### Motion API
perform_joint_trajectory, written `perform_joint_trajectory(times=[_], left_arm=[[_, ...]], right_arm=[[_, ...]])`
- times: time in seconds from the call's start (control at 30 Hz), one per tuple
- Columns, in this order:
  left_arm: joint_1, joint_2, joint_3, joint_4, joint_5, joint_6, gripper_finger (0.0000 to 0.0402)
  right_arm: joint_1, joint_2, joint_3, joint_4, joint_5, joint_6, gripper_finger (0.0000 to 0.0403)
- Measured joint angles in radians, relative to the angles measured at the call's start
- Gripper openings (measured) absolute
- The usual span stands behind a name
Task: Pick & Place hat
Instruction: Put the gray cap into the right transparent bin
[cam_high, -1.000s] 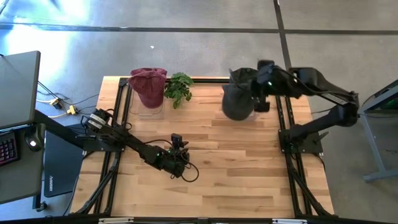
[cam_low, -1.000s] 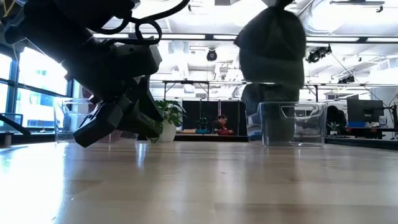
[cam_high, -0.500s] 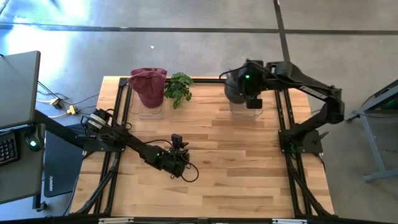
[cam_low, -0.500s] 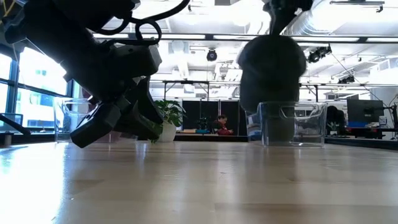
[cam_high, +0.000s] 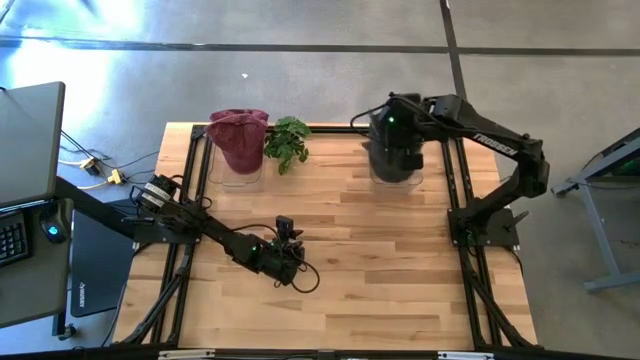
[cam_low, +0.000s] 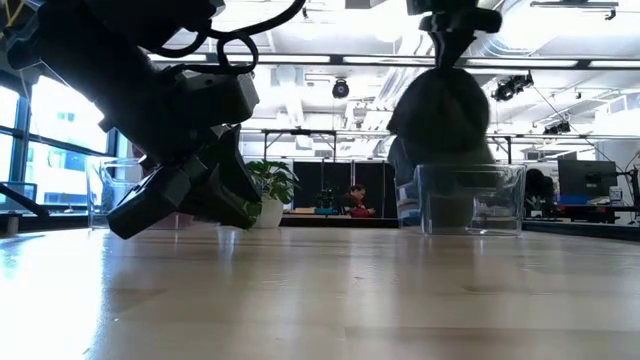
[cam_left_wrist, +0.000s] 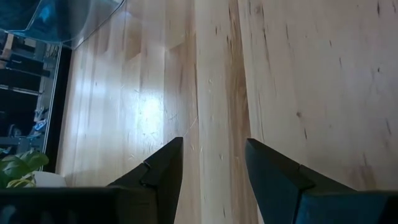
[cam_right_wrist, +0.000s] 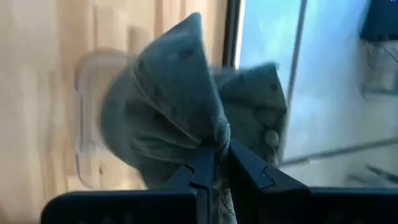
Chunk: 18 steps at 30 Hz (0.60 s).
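A dark grey hat (cam_high: 392, 152) hangs from my right gripper (cam_high: 396, 120), which is shut on it above the clear container (cam_low: 470, 199) at the table's far right. In the low view the hat's (cam_low: 440, 112) lower part shows through the container's wall. In the right wrist view the hat (cam_right_wrist: 168, 118) hangs over the container (cam_right_wrist: 87, 130). My left gripper (cam_left_wrist: 211, 149) stands open low over the bare wood near the table's middle (cam_high: 296, 270), with nothing between its fingers. My right gripper pinches a bunched fold at the hat's top (cam_right_wrist: 219, 144) between its two fingers. The fingers come from above, slanting steeply down. The hat hangs below them, slack and rounded, with its lower end down inside the clear container; whether it rests on the bottom I cannot tell.
A maroon hat (cam_high: 238, 138) sits in a second clear container (cam_high: 240, 172) at the far left. A small green plant (cam_high: 288, 140) stands beside it. Black frame rails (cam_high: 196, 170) run along the table's left and right sides. Bare wood lies between the two arms.
My right gripper has swung toward the table's left and gone down, staying shut on the grey hat. The hat still hangs over the container, and its lower part now sits lower behind the clear wall.
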Motion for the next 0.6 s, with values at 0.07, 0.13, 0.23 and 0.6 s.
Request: perform_joint_trajectory(times=[0.07, 0.13, 0.23, 0.6], left_arm=[[0.000, 0.000, 0.000, 0.000, 0.000, 0.000, 0.0165], [0.000, 0.000, 0.000, 0.000, 0.000, 0.000, 0.0165], [0.000, 0.000, 0.000, 0.000, 0.000, -0.001, 0.0165], [0.000, 0.000, 0.000, -0.012, 0.000, -0.015, 0.0165]], right_arm=[[-0.013, 0.004, 0.000, 0.036, -0.041, -0.021, 0.0024], [-0.025, 0.006, 0.000, 0.053, -0.044, -0.032, 0.0025], [-0.041, 0.003, -0.043, 0.104, -0.044, -0.035, 0.0027], [-0.061, -0.028, -0.358, 0.316, 0.196, -0.173, 0.0032]])
